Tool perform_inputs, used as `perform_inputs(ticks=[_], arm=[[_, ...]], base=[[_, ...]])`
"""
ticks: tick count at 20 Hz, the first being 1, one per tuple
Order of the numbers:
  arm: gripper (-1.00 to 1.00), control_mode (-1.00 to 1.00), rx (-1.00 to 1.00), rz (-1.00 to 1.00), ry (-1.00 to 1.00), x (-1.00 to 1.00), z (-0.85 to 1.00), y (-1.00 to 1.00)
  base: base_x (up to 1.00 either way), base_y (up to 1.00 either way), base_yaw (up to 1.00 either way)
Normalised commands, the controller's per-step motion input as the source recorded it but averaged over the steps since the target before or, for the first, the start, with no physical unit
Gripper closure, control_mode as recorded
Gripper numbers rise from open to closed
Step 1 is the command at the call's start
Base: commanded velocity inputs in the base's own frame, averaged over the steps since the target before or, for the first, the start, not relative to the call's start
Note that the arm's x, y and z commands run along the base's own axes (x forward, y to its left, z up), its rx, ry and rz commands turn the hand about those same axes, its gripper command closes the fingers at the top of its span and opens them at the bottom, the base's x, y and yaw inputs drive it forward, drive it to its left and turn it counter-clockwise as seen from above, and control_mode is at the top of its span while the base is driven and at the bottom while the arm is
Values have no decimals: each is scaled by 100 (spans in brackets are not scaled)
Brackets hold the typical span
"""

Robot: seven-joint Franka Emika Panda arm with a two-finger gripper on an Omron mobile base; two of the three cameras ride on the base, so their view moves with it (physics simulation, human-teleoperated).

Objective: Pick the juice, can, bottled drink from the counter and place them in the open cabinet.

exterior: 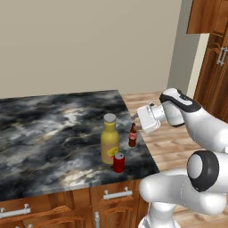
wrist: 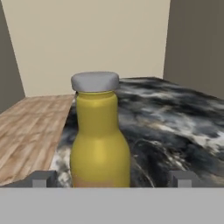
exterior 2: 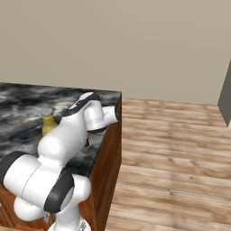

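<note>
End effector spread wide and empty, lined up on the juice near the bench corner.

Left base view: the juice [exterior: 110, 139] stands upright on the bench [exterior: 49, 129], with the bottled drink [exterior: 132, 135] just beside it at 3 o'clock and the can [exterior: 119, 162] at 5 o'clock; the drink could be knocked over by a finger during the approach, so tight is the cluster. Right base view: the juice [exterior 2: 48, 122] is partly hidden by the arm. Hand view: the yellow juice, grey-capped, is centred between the fingertips [wrist: 42, 179] of the end effector [wrist: 111, 180], not yet enclosed; a slip is judged possible on its rounded body.
</note>
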Motion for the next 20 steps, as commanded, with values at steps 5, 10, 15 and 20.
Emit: perform_inputs(ticks=[5, 10, 15, 20], arm=[[-100, -100, 0, 0, -9, 0, 0, 29], [-100, -100, 0, 0, -8, 0, 0, 30], [-100, -100, 0, 0, -2, -1, -4, 22], [-100, -100, 0, 0, 0, -6, -11, 16]], base=[[0, 0, 0], [0, 0, 0], [0, 0, 0], [0, 0, 0]])
